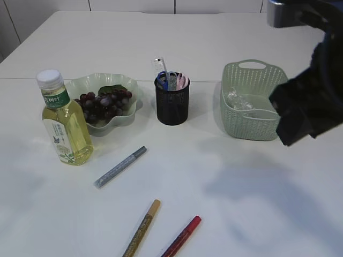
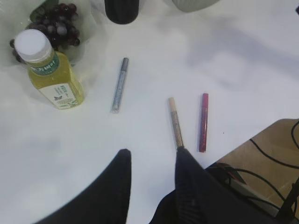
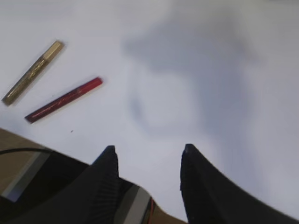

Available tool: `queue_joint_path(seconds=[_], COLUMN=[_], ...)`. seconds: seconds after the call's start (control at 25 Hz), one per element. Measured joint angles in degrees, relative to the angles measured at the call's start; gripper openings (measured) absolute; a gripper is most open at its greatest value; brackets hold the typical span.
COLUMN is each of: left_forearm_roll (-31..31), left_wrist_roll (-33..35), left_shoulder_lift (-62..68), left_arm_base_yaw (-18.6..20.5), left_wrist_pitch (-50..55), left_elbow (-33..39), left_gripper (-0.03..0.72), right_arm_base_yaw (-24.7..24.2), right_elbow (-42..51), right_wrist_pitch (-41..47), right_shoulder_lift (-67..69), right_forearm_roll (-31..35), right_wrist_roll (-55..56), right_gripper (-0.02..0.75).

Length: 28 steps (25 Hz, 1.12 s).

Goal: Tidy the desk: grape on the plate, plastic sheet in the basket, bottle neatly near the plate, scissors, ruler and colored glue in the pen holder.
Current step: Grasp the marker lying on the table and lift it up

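Dark grapes lie on the pale green plate, and the yellow bottle stands upright at its left front. Blue scissors and a clear ruler stick out of the black mesh pen holder. The crumpled plastic sheet lies in the green basket. Three colored glue pens lie on the table: silver, gold and red. My left gripper is open and empty, high above the table. My right gripper is open and empty above bare table.
The black-covered right arm hangs at the right, overlapping the basket's right side. The table's front edge, with cables below it, shows near the red pen. In the right wrist view the gold pen and red pen lie at the left.
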Motion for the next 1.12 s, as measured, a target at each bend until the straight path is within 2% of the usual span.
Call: queue_joint_path(seconds=[0.32, 0.48, 0.76, 0.92, 1.12], left_forearm_roll=[-0.77, -1.23, -1.23, 1.64, 5.12], left_wrist_roll=[4.28, 6.71, 8.29, 8.77, 8.81], left_shoulder_lift=[13.11, 20.46, 33.14, 39.68, 48.23], left_arm_base_yaw=[0.0, 0.0, 0.0, 0.0, 0.0], left_wrist_pitch=[-0.42, -0.64, -1.51, -1.6, -1.87], left_elbow=[0.0, -1.46, -9.53, -13.2, -14.35], left_gripper=[0.239, 0.239, 0.239, 0.239, 0.239], right_arm_base_yaw=[0.0, 0.0, 0.0, 0.0, 0.0], right_elbow=[12.28, 16.73, 21.0, 21.82, 21.94], right_wrist_pitch=[0.02, 0.13, 0.16, 0.16, 0.16], right_shoulder_lift=[-15.73, -21.62, -25.26, -26.09, -26.56], right_forearm_roll=[10.24, 10.96, 13.03, 13.47, 13.36], right_wrist_roll=[1.37, 2.79, 3.99, 4.04, 4.04], right_gripper=[0.353, 0.352, 0.352, 0.352, 0.352])
